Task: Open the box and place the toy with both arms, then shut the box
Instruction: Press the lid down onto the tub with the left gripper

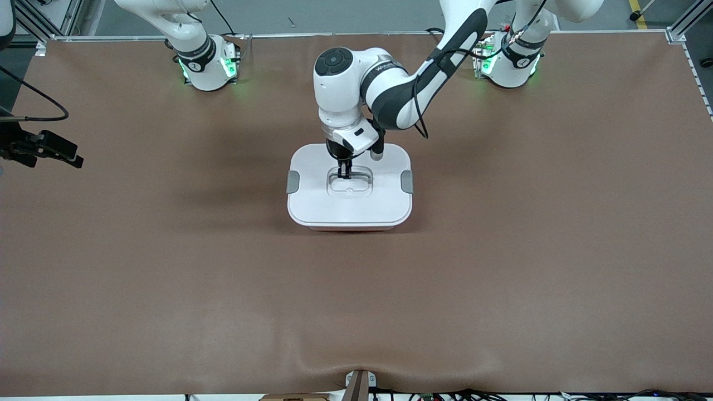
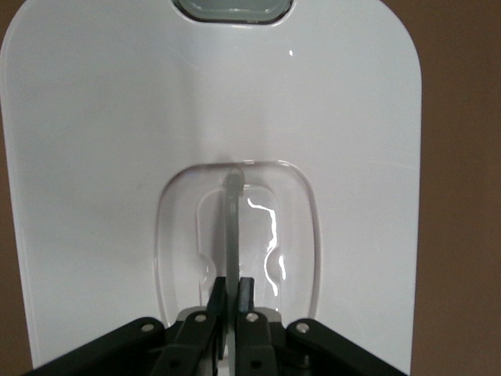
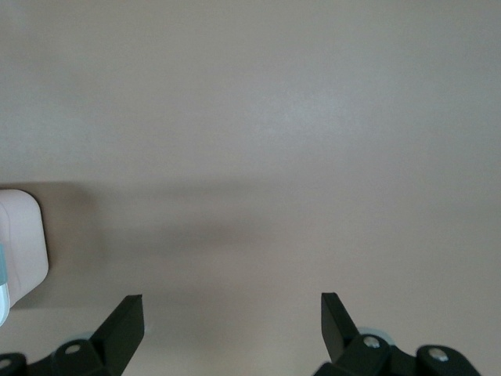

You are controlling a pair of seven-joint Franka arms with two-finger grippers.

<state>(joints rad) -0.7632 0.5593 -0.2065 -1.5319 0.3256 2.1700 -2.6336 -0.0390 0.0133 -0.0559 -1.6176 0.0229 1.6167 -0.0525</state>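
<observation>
The box (image 1: 350,209) stands at the table's middle with its white lid on and its grey side clips (image 1: 293,182) against the lid's ends. A sliver of the pink tub (image 1: 348,228) shows under the lid's front rim. My left gripper (image 1: 345,174) is down in the lid's recessed centre, shut on the clear handle (image 2: 232,227); in the left wrist view the left gripper (image 2: 233,294) pinches the thin handle blade. My right gripper (image 1: 75,159) hangs open and empty over the bare table at the right arm's end; the right wrist view (image 3: 232,313) shows its fingers wide apart. The toy is out of view.
The brown table mat (image 1: 501,278) spreads all around the box. A corner of the box (image 3: 19,243) shows at the edge of the right wrist view. A small bracket (image 1: 359,384) sits at the table's front edge.
</observation>
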